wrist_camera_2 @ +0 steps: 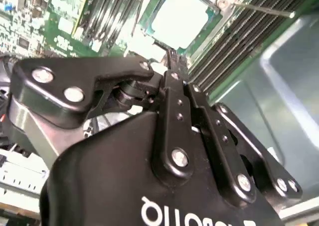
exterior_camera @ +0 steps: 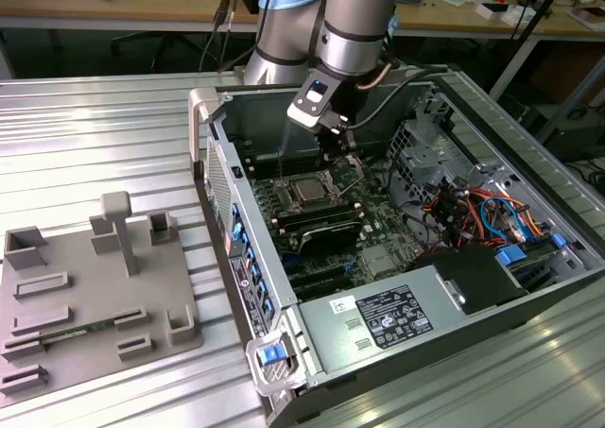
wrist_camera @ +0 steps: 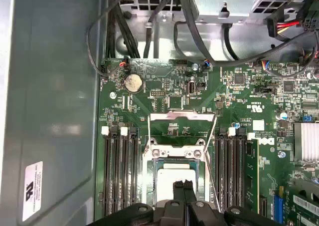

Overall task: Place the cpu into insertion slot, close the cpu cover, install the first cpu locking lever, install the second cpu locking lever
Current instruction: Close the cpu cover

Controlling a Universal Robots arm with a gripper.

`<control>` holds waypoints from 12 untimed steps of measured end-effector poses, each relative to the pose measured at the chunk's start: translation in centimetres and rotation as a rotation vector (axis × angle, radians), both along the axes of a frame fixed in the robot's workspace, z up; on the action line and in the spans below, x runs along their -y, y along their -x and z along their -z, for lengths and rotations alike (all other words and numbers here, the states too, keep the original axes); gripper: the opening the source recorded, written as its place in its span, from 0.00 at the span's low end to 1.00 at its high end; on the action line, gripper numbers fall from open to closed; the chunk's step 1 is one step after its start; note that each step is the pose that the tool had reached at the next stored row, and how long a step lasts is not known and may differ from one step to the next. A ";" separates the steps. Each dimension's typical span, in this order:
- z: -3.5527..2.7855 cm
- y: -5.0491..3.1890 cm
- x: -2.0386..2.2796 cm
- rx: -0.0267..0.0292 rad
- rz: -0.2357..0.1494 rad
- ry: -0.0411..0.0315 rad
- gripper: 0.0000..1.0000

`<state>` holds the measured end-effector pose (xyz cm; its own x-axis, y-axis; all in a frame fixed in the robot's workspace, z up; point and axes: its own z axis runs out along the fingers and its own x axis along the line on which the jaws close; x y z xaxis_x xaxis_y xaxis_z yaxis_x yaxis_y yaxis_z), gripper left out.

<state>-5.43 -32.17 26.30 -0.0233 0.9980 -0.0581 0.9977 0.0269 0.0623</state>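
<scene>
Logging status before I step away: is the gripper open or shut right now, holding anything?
Black two-finger gripper: shut, fingertips together, nothing visible between them, over the flat silvery-grey square cpu.

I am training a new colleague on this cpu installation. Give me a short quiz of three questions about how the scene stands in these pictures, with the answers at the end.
1. True or false: the cpu already lies in the insertion slot.
2. The cpu cover is: A) closed flat over the chip; B) raised open on its hinge; C) taken off and lying on the table.
3. In the first wrist view, how do the jaws of the gripper stand, and over what?

Key: 1 true; 2 B; 3 shut together, over the cpu.
</scene>
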 end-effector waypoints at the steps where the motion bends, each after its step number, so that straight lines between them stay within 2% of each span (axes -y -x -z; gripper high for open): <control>1: -0.30 -1.16 -0.01 -0.0011 0.000 0.0002 0.11; 2: -0.87 -1.19 -0.01 -0.0011 0.000 0.0001 0.11; 4: -1.35 -1.31 -0.02 -0.0012 0.000 0.0004 0.11; 12: -1.40 -1.56 -0.06 -0.0011 0.000 0.0007 0.11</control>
<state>-3.87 -32.11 27.70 -0.0233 0.9980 -0.0588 0.9978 0.0269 0.0612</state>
